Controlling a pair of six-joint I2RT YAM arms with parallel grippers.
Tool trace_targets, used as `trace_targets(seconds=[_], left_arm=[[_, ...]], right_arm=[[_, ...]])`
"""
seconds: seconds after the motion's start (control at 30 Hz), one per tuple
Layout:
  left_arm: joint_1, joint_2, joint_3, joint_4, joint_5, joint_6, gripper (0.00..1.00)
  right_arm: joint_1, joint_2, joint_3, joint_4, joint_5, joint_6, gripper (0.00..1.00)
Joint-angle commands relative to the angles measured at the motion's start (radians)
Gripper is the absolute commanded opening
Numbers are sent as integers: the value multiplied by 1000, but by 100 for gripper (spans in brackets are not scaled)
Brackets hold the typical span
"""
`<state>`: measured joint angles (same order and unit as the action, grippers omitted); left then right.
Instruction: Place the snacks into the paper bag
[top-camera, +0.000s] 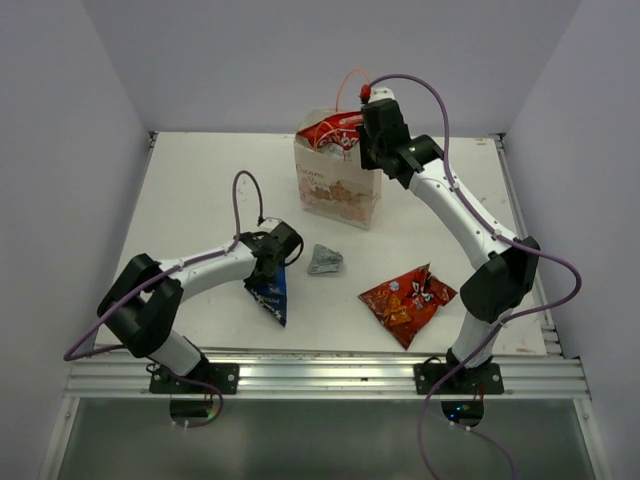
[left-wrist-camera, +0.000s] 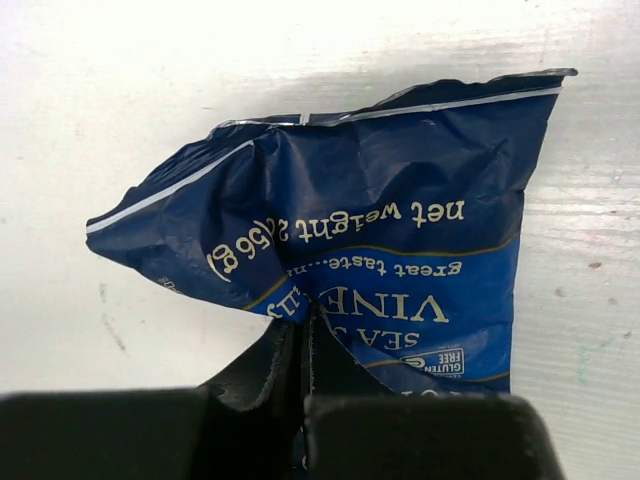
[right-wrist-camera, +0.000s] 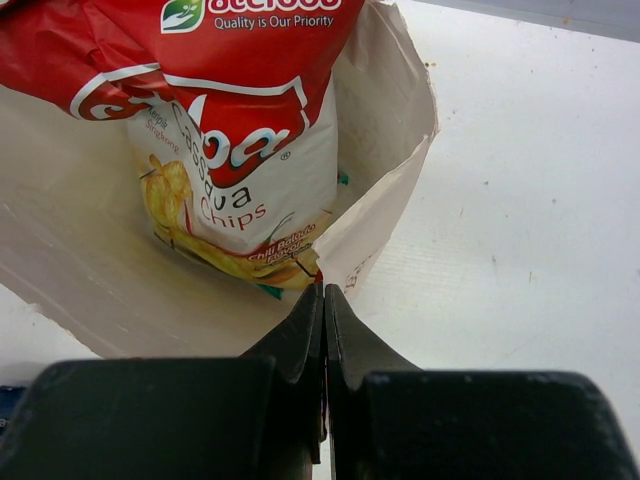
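The right claw was closed on the rim of the paper bag, with the big red-white chips bag already inside, while well to the near-left of the paper bag the left claw pinched the blue packet, probably to bring it there next.

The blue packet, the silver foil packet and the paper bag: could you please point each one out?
blue packet (left-wrist-camera: 400, 200), left wrist view, middle of its creased face.
silver foil packet (top-camera: 325, 260), top external view, its centre.
paper bag (top-camera: 338, 195), top external view, its printed front wall.
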<state>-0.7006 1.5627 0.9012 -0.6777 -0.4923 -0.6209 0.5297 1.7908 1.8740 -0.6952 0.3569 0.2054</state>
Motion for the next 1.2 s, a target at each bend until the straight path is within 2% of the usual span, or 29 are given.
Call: trace_targets(seconds=[0.0, 0.1, 0.13, 0.2, 0.23, 0.3, 0.33, 0.37, 0.43, 0.47, 0.53, 0.63, 0.8, 0.87, 0.9, 0.93, 1.03, 1.17], left_arm=[[7, -59, 45, -63, -87, -11, 0], [19, -95, 206, -155, -211, 18, 0], [24, -96, 328, -169, -285, 30, 0], [41, -79, 468, -184, -394, 87, 0], [46, -66, 622, -178, -426, 111, 0], [52, -11, 770, -113, -507, 211, 0], [52, 19, 880, -15, -522, 249, 0], [52, 26, 913, 53, -526, 297, 0], [50, 25, 932, 214, -510, 444, 0], [52, 25, 927, 366, -473, 520, 0], [52, 39, 903, 577, -428, 594, 0], [53, 127, 936, 732, -375, 653, 0], [56, 299, 1077, 862, -313, 653, 0], [53, 309, 995, 1078, -260, 687, 0], [55, 281, 888, 1190, -218, 700, 0], [53, 284, 881, 1271, -180, 711, 0], [43, 318, 950, 1132, -187, 719, 0], [41, 212, 753, 1126, -103, 629, 0]], right_arm=[[-2, -51, 11, 25, 10, 22, 0], [-2, -53, 13, 23, 19, 14, 0], [-2, -56, 11, 23, 22, 12, 0], [-2, -60, 8, 20, 22, 5, 0], [-2, -61, 8, 20, 21, 3, 0], [-2, -64, 8, 22, 22, 3, 0], [-2, -62, 8, 22, 21, 2, 0], [-4, -62, 10, 22, 20, 0, 0], [-2, -62, 10, 22, 20, -3, 0], [-4, -62, 10, 23, 19, -6, 0], [-2, -62, 4, 25, 19, -8, 0], [-2, -56, 1, 28, 11, -8, 0], [-2, -44, 27, 3, -1, -18, 0], [-4, -48, 25, -7, 4, -35, 0], [-4, -50, 17, -9, 7, -41, 0], [-2, -53, 11, -10, 20, -47, 0], [-2, -71, -16, -9, 43, -69, 0], [-5, -71, -32, -3, 37, -72, 0]])
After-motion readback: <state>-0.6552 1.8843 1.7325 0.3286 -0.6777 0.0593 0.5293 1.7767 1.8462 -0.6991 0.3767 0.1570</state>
